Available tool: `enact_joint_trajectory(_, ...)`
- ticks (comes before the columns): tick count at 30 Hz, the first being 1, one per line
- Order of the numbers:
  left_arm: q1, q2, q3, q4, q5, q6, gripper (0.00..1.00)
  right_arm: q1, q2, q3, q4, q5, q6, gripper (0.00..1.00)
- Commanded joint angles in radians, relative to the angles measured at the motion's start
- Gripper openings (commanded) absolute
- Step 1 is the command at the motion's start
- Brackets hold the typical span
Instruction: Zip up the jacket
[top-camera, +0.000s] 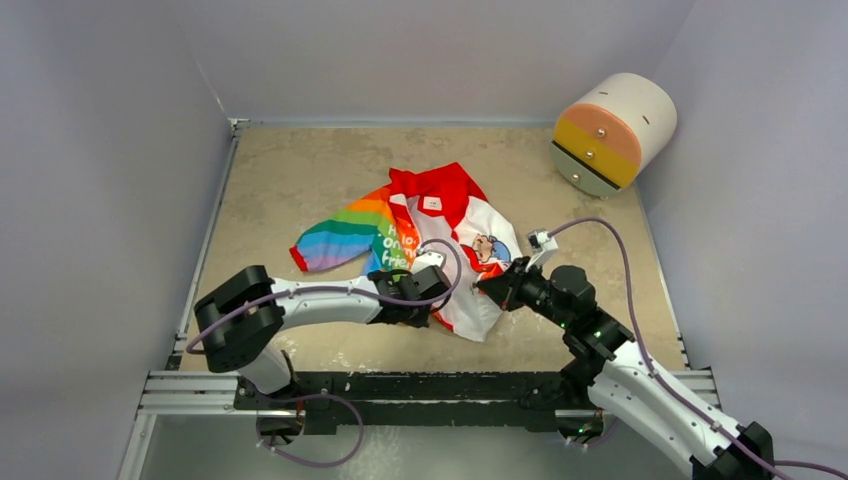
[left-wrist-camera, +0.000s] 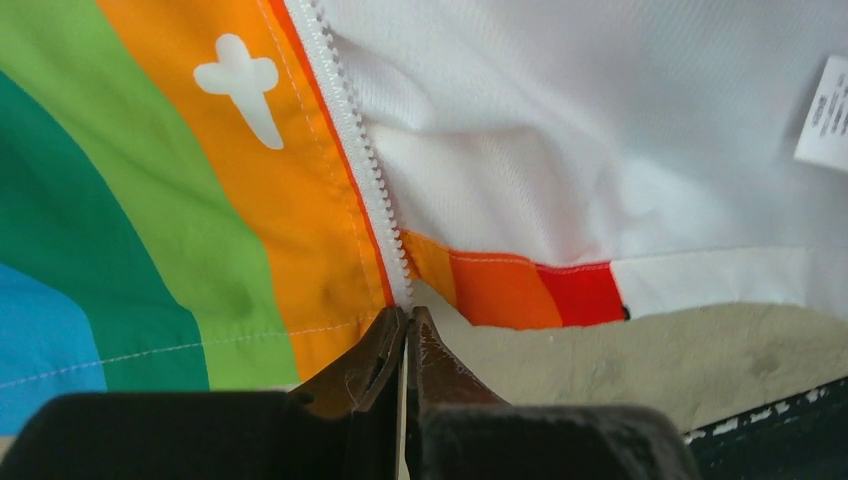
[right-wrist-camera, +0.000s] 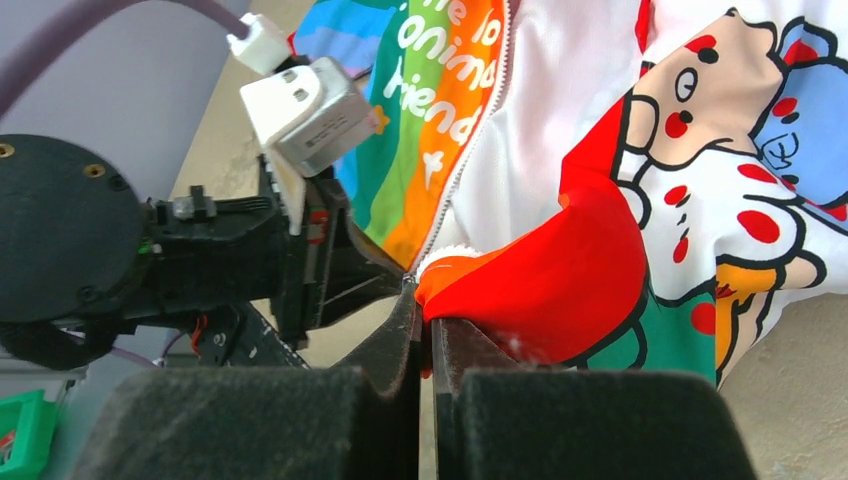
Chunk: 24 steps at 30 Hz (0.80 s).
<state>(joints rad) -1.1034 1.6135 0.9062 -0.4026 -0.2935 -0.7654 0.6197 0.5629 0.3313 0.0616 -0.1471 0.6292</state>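
While the jacket (top-camera: 430, 240) lies unzipped on the tan table (top-camera: 290, 170), just ahead of both arms, the left gripper (left-wrist-camera: 407, 320) is pinched tight on the hem at the foot of the white zipper (left-wrist-camera: 352, 140), beside the rainbow panel. The right gripper (right-wrist-camera: 424, 305), likewise closed, nips a red-orange fold of the other front. White lettering (right-wrist-camera: 440, 60) on the orange stripe reads "anima" and "friend"; print on a white tag (left-wrist-camera: 826, 110) is too blurred to read

The jacket (top-camera: 440, 240) lies in the middle of the table (top-camera: 280, 180), hood farthest from the arms, with the left gripper (top-camera: 436, 306) and right gripper (top-camera: 482, 288) side by side at its near hem and a cylinder (top-camera: 612, 132) in the far right corner.
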Motion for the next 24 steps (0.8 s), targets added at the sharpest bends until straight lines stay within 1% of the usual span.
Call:
enact_joint_trajectory(1, -0.025, -0.100, -0.052, -0.057, 0.050, -0.009, 0.00, -0.005, 0.019, 0.049, 0.015, 0.014, -0.001, 0.00)
enact_joint_trajectory(6, -0.050, -0.170, -0.100, -0.036, 0.073, -0.065, 0.00, -0.004, 0.047, 0.042, 0.039, 0.006, -0.006, 0.00)
enact_joint_trajectory(7, -0.052, -0.180, -0.105, -0.038, 0.067, -0.073, 0.02, -0.004, 0.051, 0.042, 0.045, 0.005, -0.006, 0.00)
enact_joint_trajectory(9, -0.055, -0.199, -0.106, -0.053, 0.040, -0.084, 0.15, -0.004, 0.057, 0.043, 0.047, 0.004, -0.005, 0.00)
enact_joint_trajectory(11, -0.055, -0.227, -0.102, -0.075, -0.002, -0.092, 0.25, -0.005, 0.057, 0.044, 0.047, 0.002, -0.006, 0.00)
enact_joint_trajectory(14, -0.055, -0.269, -0.099, -0.095, -0.039, -0.101, 0.32, -0.004, 0.052, 0.042, 0.042, 0.000, -0.007, 0.00)
enact_joint_trajectory(18, -0.055, -0.286, -0.100, -0.113, -0.050, -0.106, 0.36, -0.005, 0.038, 0.030, 0.040, 0.003, -0.003, 0.00)
enact_joint_trajectory(24, -0.055, -0.220, -0.106, -0.117, -0.033, -0.095, 0.37, -0.005, 0.029, 0.026, 0.037, 0.003, 0.000, 0.00)
